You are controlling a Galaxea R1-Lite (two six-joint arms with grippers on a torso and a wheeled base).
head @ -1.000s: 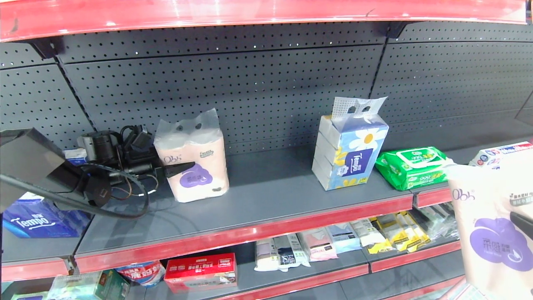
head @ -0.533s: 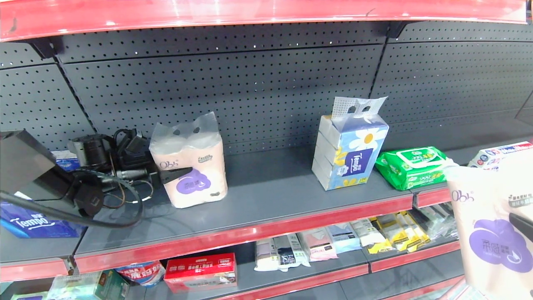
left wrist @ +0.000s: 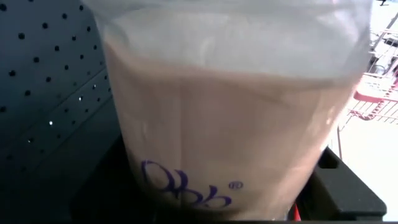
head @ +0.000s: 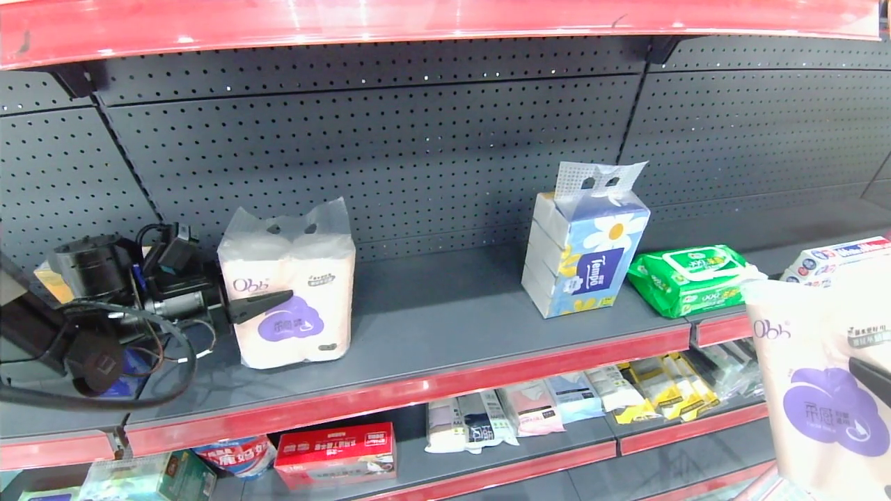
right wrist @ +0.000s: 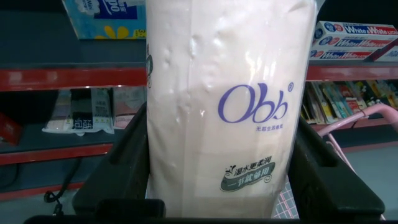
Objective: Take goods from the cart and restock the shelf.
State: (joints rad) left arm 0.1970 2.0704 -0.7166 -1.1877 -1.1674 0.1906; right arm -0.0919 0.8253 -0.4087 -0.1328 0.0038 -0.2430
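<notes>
A pale pink toilet roll pack (head: 289, 285) with a purple label stands upright on the left part of the grey shelf (head: 445, 313). My left gripper (head: 275, 299) is shut on it from the left, one black finger (head: 259, 305) lying across its front. In the left wrist view the same pack (left wrist: 230, 124) sits between the dark fingers (left wrist: 351, 193). A second, identical pack (head: 821, 376) hangs at the lower right, in front of the shelf, with my right gripper (head: 863, 376) shut on it. The right wrist view shows this pack (right wrist: 227, 106) clamped between black fingers (right wrist: 127, 162).
A blue tissue pack (head: 588, 243) stands mid-shelf, with green wet wipes (head: 689, 278) and flat boxes (head: 835, 254) to its right. Bare shelf lies between the left pack and the tissue pack. Small goods fill the lower shelves (head: 557, 407). A pink cart (right wrist: 367, 124) is behind.
My left arm has carried its toilet roll pack to the left and nearer the shelf's front edge. The right arm and its pack have barely moved.
</notes>
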